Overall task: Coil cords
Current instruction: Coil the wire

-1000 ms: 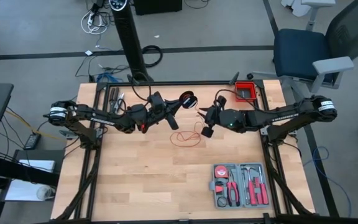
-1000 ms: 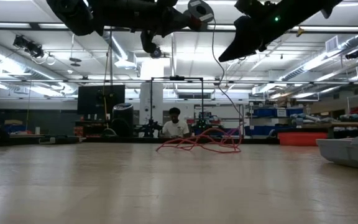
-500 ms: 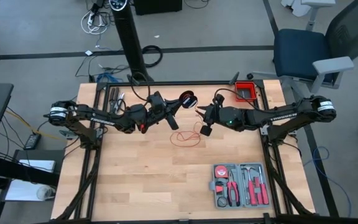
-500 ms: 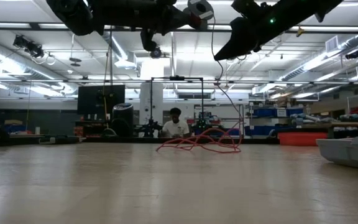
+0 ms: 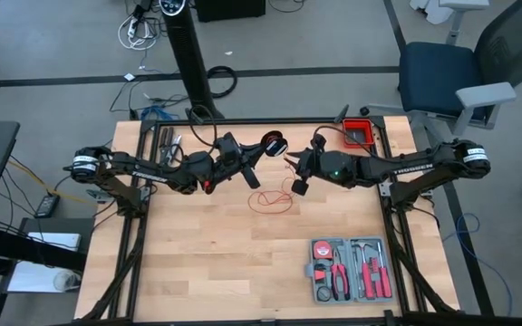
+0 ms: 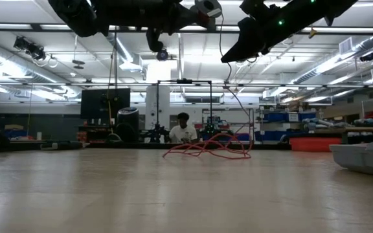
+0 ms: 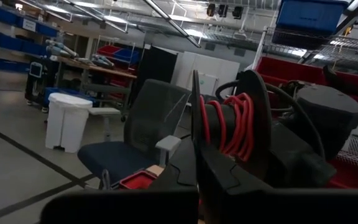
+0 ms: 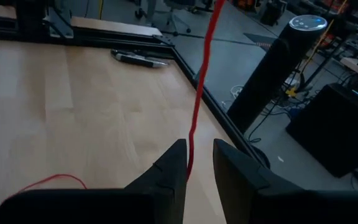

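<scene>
1. Above the table's middle, your right gripper (image 5: 294, 174) hangs with its fingers (image 8: 169, 169) parted around the red cord (image 8: 199, 93), the strand running between them.
2. Beside it, your left gripper (image 5: 259, 156) is pressed together on the black spool (image 7: 253, 124), which already carries several red turns.
3. Below both, the loose remainder of the cord lies in a tangle on the wooden table (image 5: 207, 244), well apart from the grey tool case (image 5: 352, 269).
4. Step in hand, as I read it: winding. Next you need the right gripper to feed the strand around the spool under light tension.
5. Against a second ago, your right gripper has drawn closer to the spool; the left hasn't budged.
</scene>
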You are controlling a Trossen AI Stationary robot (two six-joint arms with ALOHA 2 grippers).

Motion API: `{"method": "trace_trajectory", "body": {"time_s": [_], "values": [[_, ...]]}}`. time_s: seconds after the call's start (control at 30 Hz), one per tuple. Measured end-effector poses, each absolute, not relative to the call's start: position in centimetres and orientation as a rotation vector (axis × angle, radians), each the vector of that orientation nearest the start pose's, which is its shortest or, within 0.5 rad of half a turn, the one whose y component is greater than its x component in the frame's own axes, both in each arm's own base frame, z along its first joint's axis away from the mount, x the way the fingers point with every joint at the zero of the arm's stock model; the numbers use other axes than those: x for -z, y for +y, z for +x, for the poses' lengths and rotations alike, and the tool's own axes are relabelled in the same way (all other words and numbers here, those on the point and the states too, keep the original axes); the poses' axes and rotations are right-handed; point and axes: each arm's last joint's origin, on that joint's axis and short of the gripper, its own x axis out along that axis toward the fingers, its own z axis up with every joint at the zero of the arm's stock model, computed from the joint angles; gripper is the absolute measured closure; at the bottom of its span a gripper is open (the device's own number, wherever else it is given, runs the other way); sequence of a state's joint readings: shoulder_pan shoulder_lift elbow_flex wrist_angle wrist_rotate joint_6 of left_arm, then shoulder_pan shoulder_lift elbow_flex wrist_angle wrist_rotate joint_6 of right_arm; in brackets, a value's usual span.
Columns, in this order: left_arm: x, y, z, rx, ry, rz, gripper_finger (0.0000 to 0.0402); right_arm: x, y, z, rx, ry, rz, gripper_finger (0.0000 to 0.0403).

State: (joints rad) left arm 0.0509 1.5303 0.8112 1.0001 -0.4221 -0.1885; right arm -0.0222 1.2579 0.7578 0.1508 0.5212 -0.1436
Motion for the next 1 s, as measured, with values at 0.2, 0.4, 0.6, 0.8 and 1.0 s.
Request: {"method": "trace_trajectory", "body": {"time_s": [0.2, 0.4, 0.6, 0.8, 1.0], "values": [[-27.8, 2.8, 32.2, -0.442, -0.328, -0.236, 0.0401, -26.2, -2.4, 27.1, 0.501, 0.343, -0.234, 0.0328], [-27.8, 2.8, 32.2, -0.442, -0.331, -0.236, 0.0401, -26.8, -2.4, 27.3, 0.495, 0.294, -0.28, 0.0328], [-27.8, 2.8, 32.2, -0.442, -0.331, -0.236, 0.0401, -27.3, -2.3, 27.4, 0.48, 0.245, -0.298, 0.0328], [-27.8, 2.8, 32.2, -0.442, -0.33, -0.233, 0.0401, -27.1, -2.3, 27.4, 0.474, 0.27, -0.304, 0.0353], [-27.8, 2.8, 32.2, -0.442, -0.33, -0.233, 0.0401, -26.9, -2.3, 27.3, 0.467, 0.295, -0.317, 0.039]]}}
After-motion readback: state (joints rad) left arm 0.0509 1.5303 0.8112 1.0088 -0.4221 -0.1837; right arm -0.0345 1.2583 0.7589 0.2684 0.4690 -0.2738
